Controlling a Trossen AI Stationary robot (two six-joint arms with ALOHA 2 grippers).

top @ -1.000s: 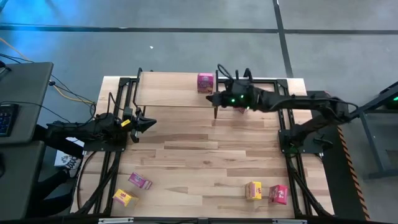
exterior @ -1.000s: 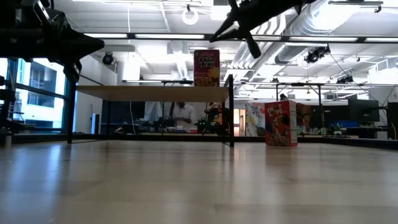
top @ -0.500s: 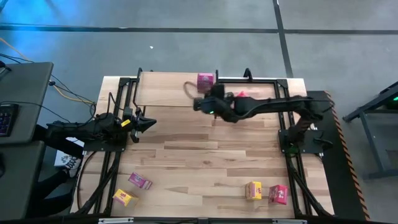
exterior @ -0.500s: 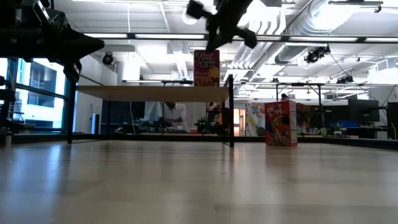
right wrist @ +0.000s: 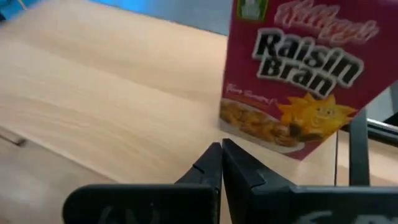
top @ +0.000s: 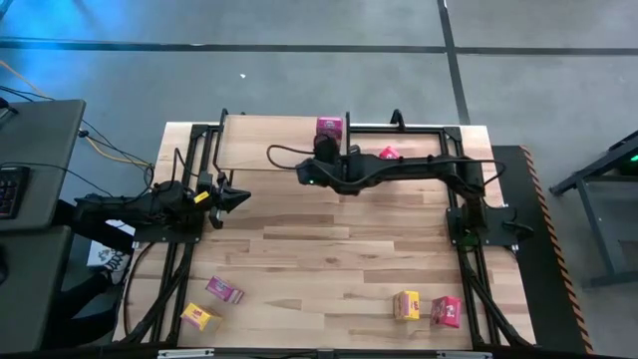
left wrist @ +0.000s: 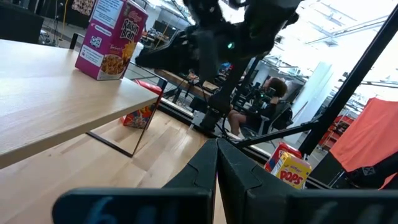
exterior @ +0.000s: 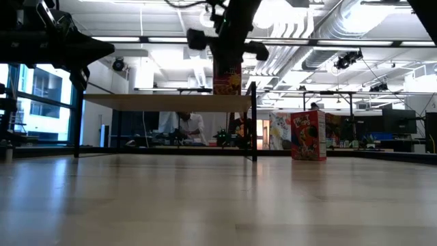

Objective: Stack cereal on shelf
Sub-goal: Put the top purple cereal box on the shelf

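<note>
Hovering over the shelf [top: 264, 145], the right pincer [top: 304, 176] has its fingers pressed together and holds nothing. In the right wrist view the closed tips [right wrist: 219, 163] point at the plank, with the Raisin Bran box [right wrist: 298, 74] standing upright just beyond them and a little to one side, near but apart. From above, that box [top: 329, 127] sits at the shelf's far edge, just behind the pincer. In the low view the pincer [exterior: 222, 41] hangs right above the same box [exterior: 227, 75].

A second pink box [top: 389, 153] stands on the worktop [top: 329, 249] past the shelf's end, beside the right arm and behind the pincer's wrist; the low view shows it upright [exterior: 308, 135].

The left pincer [top: 242, 198] is also shut and empty, held off the worktop near the shelf's left end, its tips [left wrist: 217, 149] aimed across toward the right arm.

Four more boxes lie well apart from both pincers along the near edge: a pink one [top: 224, 290] and a yellow one [top: 199, 317] on the left pincer's side, and a yellow one [top: 406, 304] touching or just beside a pink one [top: 447, 310] on the right pincer's side.

A person [exterior: 192, 126] sits in the room beyond the shelf.
</note>
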